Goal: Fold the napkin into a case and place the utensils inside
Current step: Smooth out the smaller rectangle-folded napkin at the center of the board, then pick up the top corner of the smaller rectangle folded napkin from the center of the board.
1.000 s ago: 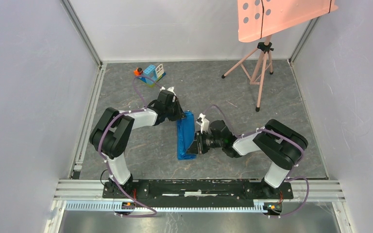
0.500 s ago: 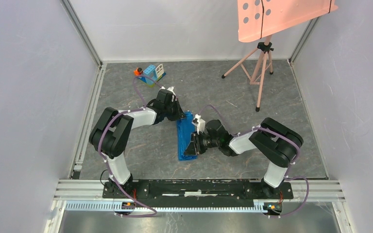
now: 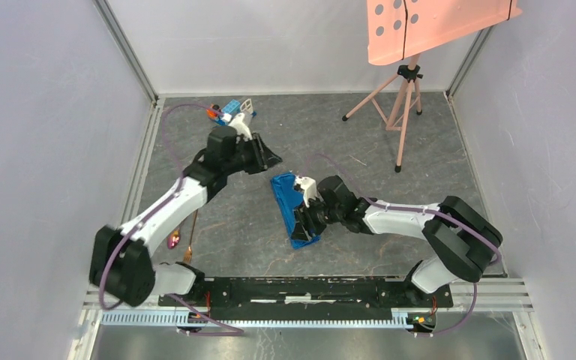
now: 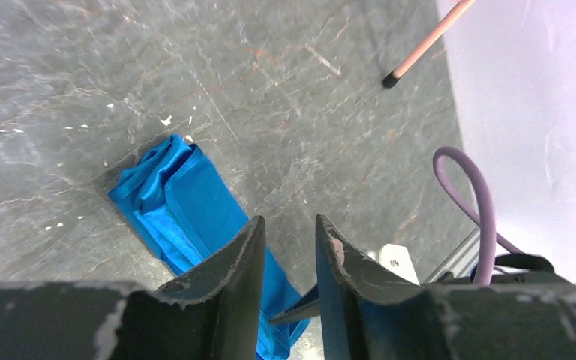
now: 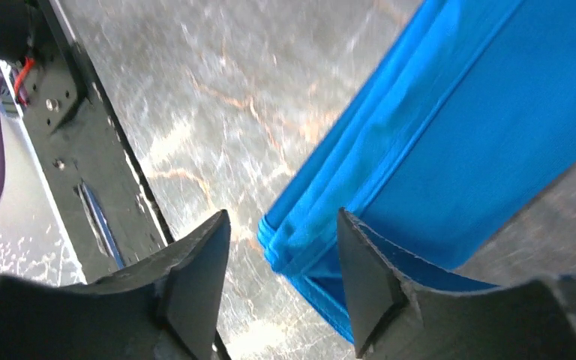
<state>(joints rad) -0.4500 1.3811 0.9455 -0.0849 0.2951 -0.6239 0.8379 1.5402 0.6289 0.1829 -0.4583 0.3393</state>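
The bright blue napkin [image 3: 291, 204] lies folded as a narrow oblong case on the grey table, slanted; it also shows in the left wrist view [image 4: 184, 206] and the right wrist view [image 5: 450, 142]. My right gripper [image 3: 304, 223] is open low over its near end, with the jaws either side of the near corner [image 5: 281, 219]. My left gripper [image 3: 268, 158] is raised beyond the case's far end, jaws a little apart and empty [image 4: 289, 223]. The golden-copper spoon [image 3: 175, 238] and fork [image 3: 190, 246] lie at the near left beside the left arm.
A blue-and-white toy block house [image 3: 235, 111] stands at the back left, just behind the left wrist. A pink tripod [image 3: 400, 112] carrying a pink board [image 3: 435, 22] stands at the back right. White walls close in both sides.
My left arm has lifted off the napkin and stretched towards the back left, uncovering the spoon and fork. The case has turned. My right gripper has followed its near end.
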